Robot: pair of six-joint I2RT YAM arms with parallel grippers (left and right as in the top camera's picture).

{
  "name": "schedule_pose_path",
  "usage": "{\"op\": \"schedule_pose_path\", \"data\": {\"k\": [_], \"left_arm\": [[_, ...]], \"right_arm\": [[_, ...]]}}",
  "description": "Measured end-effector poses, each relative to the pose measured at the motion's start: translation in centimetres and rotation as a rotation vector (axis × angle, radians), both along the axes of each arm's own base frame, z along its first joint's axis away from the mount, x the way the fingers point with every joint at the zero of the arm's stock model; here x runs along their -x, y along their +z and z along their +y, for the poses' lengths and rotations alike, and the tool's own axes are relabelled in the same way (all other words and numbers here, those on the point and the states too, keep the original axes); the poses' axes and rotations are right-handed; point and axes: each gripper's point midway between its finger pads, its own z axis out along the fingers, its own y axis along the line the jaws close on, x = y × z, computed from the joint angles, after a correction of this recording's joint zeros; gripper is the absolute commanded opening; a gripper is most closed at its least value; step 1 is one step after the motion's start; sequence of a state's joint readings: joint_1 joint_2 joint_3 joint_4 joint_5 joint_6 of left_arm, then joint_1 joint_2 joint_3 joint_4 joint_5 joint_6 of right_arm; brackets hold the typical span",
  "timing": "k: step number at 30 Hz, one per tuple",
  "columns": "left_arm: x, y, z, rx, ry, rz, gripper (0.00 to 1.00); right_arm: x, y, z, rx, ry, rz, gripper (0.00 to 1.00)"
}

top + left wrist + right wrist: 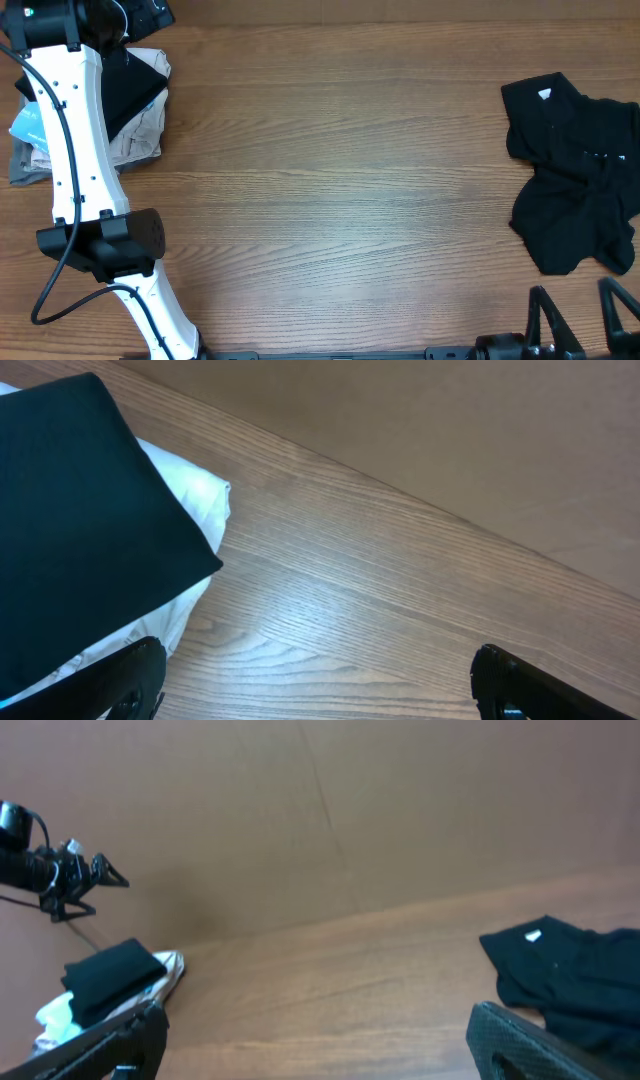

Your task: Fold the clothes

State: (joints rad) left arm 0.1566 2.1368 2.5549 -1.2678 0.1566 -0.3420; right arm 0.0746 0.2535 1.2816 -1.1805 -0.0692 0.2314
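Observation:
A crumpled black garment (575, 170) with a small white neck label (545, 93) lies at the table's right edge; the right wrist view shows the garment (585, 980) too. At the far left, a folded black garment (130, 85) rests on a pile of white and grey clothes (135, 140), and fills the left wrist view's left side (80, 520). My left gripper (325, 690) hovers open just right of that pile, over bare wood. My right gripper (578, 305) stands open at the front right, near the crumpled garment, nothing between its fingers (540, 1045).
The white left arm (70, 150) runs from the front left up over the pile. A wide stretch of wooden table (340, 170) lies between the two heaps. A brown wall (320, 820) backs the table.

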Motion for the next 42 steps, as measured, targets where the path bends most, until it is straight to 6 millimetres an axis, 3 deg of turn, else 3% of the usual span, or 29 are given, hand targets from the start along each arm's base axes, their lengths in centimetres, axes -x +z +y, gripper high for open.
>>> {"op": "schedule_pose_path", "data": {"k": [9, 21, 26, 34, 42], "left_arm": [[0.0, 0.0, 0.0, -0.001, 0.001, 0.000, 1.00], [0.0, 0.0, 0.1, -0.003, 0.003, 0.000, 1.00], [0.0, 0.0, 0.1, -0.003, 0.002, 0.000, 1.00], [0.0, 0.0, 0.1, -0.003, 0.003, 0.000, 1.00], [0.0, 0.0, 0.1, -0.003, 0.003, 0.000, 1.00]], "right_arm": [[-3.1, -3.9, 0.2, -0.008, -0.003, -0.111, 1.00], [-10.8, -7.8, 0.7, -0.021, -0.006, -0.259, 1.00], [-13.3, -10.9, 0.9, -0.026, -0.007, -0.294, 1.00], [-15.5, -16.3, 1.0, -0.025, -0.007, -0.279, 1.00], [-16.1, -19.7, 1.1, -0.017, -0.007, -0.186, 1.00]]}}
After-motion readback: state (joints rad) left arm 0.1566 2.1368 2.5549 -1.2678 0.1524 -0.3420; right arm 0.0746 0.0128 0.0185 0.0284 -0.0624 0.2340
